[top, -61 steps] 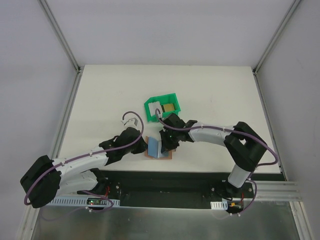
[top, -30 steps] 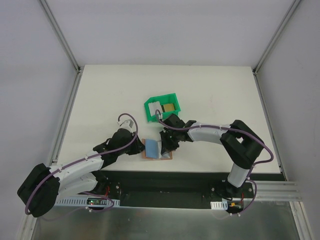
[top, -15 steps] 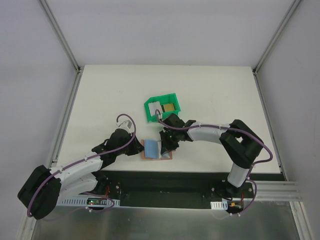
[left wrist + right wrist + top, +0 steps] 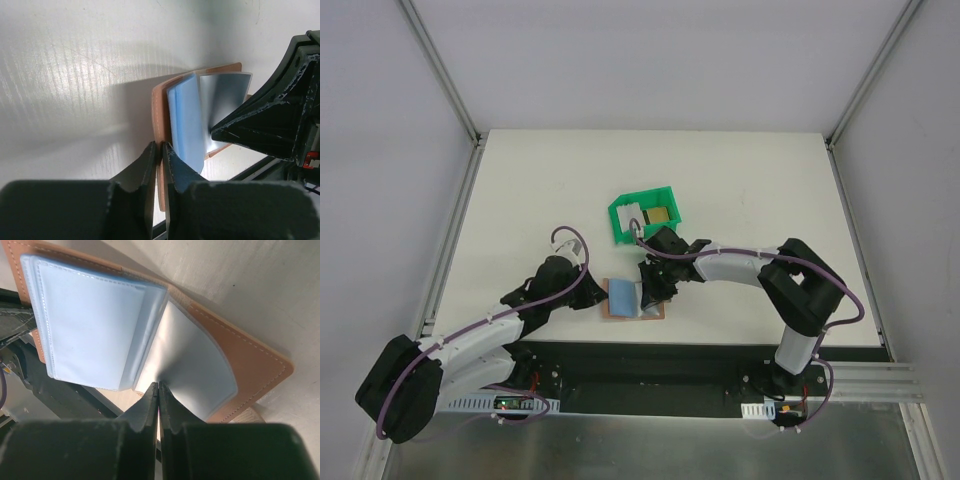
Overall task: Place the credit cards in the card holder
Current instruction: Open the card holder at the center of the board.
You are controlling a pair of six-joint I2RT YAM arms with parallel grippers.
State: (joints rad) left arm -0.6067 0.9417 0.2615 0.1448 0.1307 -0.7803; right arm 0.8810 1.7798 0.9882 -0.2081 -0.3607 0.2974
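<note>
The card holder (image 4: 632,299) lies open on the worktop (image 4: 740,190) at its near edge, between the two arms, tan cover down and blue-grey pockets up. The left fingers (image 4: 147,162) are nearly pressed together and pinch the tan leather edge on the holder's left side, which runs straight between them. The right fingers (image 4: 145,410) are pressed together on the near edge of the holder's pale grey inner leaf, which bows up over its right half. Farther back, a white-grey card (image 4: 633,210) and a gold card (image 4: 660,214) lie in the green bin (image 4: 620,232), apart from both sets of fingers.
</note>
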